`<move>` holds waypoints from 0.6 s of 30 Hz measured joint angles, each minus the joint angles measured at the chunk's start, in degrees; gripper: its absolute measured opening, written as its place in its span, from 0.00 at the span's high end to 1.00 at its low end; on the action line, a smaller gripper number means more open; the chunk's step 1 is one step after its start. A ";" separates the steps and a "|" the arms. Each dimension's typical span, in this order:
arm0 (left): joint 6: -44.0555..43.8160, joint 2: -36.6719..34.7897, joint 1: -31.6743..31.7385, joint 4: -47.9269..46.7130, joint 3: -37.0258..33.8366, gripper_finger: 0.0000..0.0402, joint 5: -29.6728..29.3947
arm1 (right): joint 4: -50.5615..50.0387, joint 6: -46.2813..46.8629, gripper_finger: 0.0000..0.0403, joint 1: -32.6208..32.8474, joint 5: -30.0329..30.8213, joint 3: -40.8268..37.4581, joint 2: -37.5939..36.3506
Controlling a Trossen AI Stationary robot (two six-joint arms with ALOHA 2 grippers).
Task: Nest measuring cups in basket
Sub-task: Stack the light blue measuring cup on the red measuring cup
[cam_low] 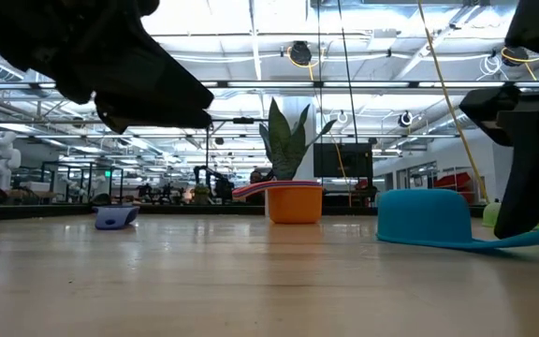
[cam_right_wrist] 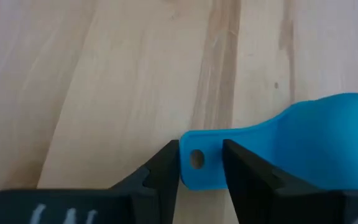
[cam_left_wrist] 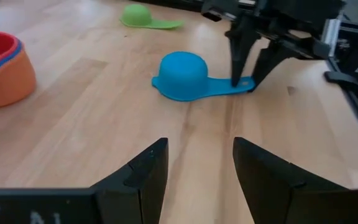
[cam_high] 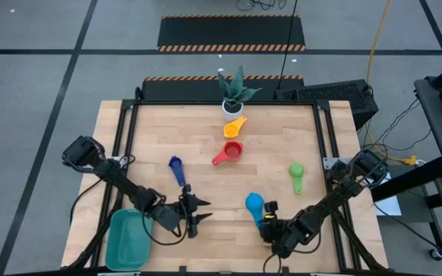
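- The right gripper (cam_high: 268, 215) was down at the near side of the table (cam_high: 206, 146), right of centre; its two fingers (cam_right_wrist: 160, 168) stood either side of the flat handle of the light blue cup (cam_high: 254, 204), close against its edges with the hole at the handle's end showing between them; whether they were already pressing on it I could not tell.
- The light blue cup lay mouth down on the wood, its dome up and its handle pointing toward the right gripper; in the left wrist view the same cup (cam_left_wrist: 183, 76) sat flat on the boards with the dark fingertips planted at the tip of its handle.
- The left gripper (cam_high: 196, 214) hovered low over the near table, left of the light blue cup and pointing toward it; its fingers (cam_left_wrist: 143, 174) were apart with nothing between them.
- The basket (cam_high: 127, 239) sat at the near left corner of the table, beside the left arm; no cup showed in it.
- The navy cup (cam_high: 176, 167) lay alone left of centre; the red cup (cam_high: 229, 153) lay near the middle; the orange cup (cam_high: 235, 127) sat just beyond the red one; the green cup (cam_high: 296, 173) lay mouth down toward the right.
- A potted plant (cam_high: 235, 92) stood at the far edge, just behind the orange cup.
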 joint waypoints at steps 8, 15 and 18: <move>1.56 0.00 2.57 -1.43 0.00 0.55 0.17 | -1.95 -1.13 0.96 -1.89 3.95 -0.02 -0.03; 5.57 0.00 4.01 -1.70 0.00 0.55 0.24 | -2.21 -5.03 0.99 -3.23 9.50 -0.04 -2.05; 7.67 0.00 4.83 -1.27 -0.02 0.55 0.35 | -2.76 -7.21 0.99 -3.32 12.87 -0.04 -4.92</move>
